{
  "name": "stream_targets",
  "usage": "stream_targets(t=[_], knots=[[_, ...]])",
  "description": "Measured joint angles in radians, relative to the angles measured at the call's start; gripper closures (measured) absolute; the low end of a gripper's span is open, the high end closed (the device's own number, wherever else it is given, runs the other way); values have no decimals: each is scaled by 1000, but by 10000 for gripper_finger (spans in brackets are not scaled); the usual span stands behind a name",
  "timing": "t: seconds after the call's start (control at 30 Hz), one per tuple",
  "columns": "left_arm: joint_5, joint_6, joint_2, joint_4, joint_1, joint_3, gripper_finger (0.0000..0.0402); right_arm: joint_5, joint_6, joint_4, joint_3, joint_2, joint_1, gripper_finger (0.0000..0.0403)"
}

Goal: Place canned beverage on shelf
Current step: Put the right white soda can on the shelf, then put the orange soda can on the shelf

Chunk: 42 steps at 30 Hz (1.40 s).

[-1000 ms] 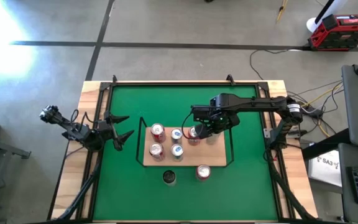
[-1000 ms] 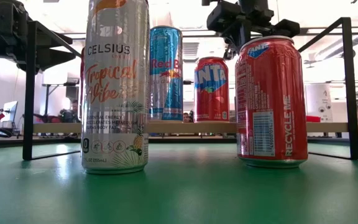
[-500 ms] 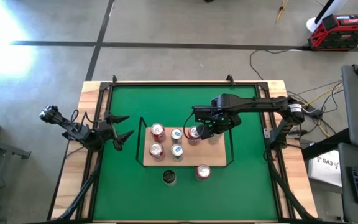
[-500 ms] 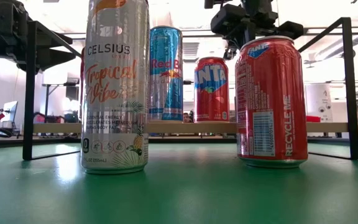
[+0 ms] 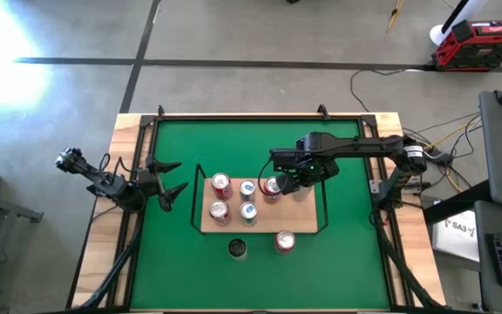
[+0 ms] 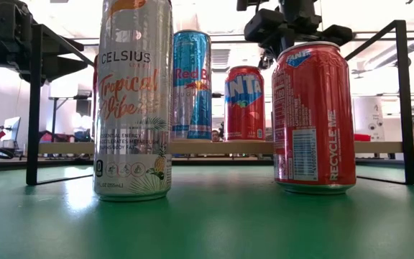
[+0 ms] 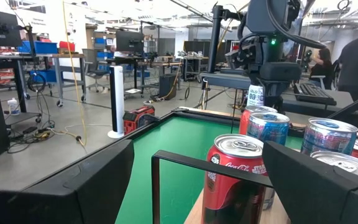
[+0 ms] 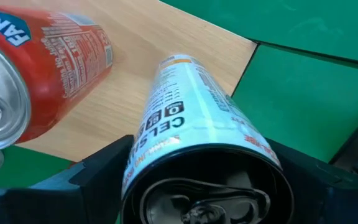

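Observation:
The shelf [image 5: 308,222], a light-wood board in a black wire frame, lies mid-table on the green mat. Several red and blue cans [image 5: 247,188] stand on it. My right gripper [image 5: 296,185] is over the board's far right part, shut on a white Celsius can [image 8: 191,118] that stands beside a red Fanta can [image 8: 48,56]. The white can also shows in the left wrist view [image 7: 256,96], below the right gripper. My left gripper [image 5: 168,180] waits open at the mat's left edge, level with the shelf. My right gripper pinches the white can's top end [image 8: 166,162] between its two fingers [image 8: 98,177], one on each side of the rim. The fingers come from above, pointing down. The can is upright with its foot [image 8: 176,62] at the wood board; whether it touches the board I cannot tell.
A second Celsius can [image 6: 134,101] and a red can [image 6: 315,119] stand on the mat in front of the shelf's near edge. The shelf's upright black wire ends [image 6: 401,101] rise at its left and right. Bare board lies at the shelf's right [image 5: 308,209].

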Motion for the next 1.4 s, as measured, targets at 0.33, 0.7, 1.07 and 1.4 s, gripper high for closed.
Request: stream_targets(t=[0.33, 0.7, 1.07, 1.4], knots=[[0, 0, 0, 0, 0, 0, 61, -11, 16, 1, 0, -13, 0, 41], [0, 0, 0, 0, 0, 0, 61, -65, 26, -3, 0, -85, 37, 33], [0, 0, 0, 0, 0, 0, 61, -93, 135, -5, 0, -115, 180, 32], [0, 0, 0, 0, 0, 0, 61, -128, 88, 184, 1, -69, 389, 32]])
